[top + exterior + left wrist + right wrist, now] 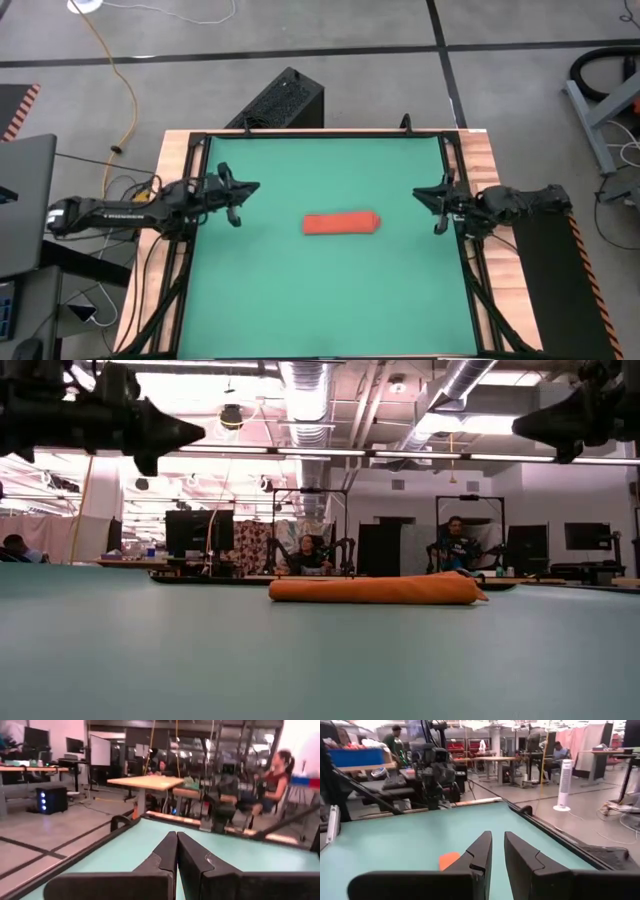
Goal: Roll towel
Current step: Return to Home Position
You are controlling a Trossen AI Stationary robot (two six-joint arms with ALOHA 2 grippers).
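**Orange-red towel lies rolled, both hands well clear of it**

Orange-red cloth, the towel (pixel 342 224) lies as a low, tight roll near the middle of the flat green mat (pixel 300 310). Its length runs left to right, and its right end tapers to a looser point. Nothing presses on it.

The likeliest trouble is the roll springing open from that right end. No hand pins the outer flap, and where that flap lies cannot be made out. A knock to the wooden tabletop (pixel 480 150) could also loosen it. A snag from the arms seems unlikely, since both are well apart from the cloth.

The left hand (pixel 240 200) hangs above the mat's left edge. Its dark fingers (pixel 165 855) are pressed together at the tips and hold nothing. The right hand (pixel 432 205) hangs above the right edge. Its fingers (pixel 525 860) are parted by only a narrow slit and are empty, touching neither towel nor mat.
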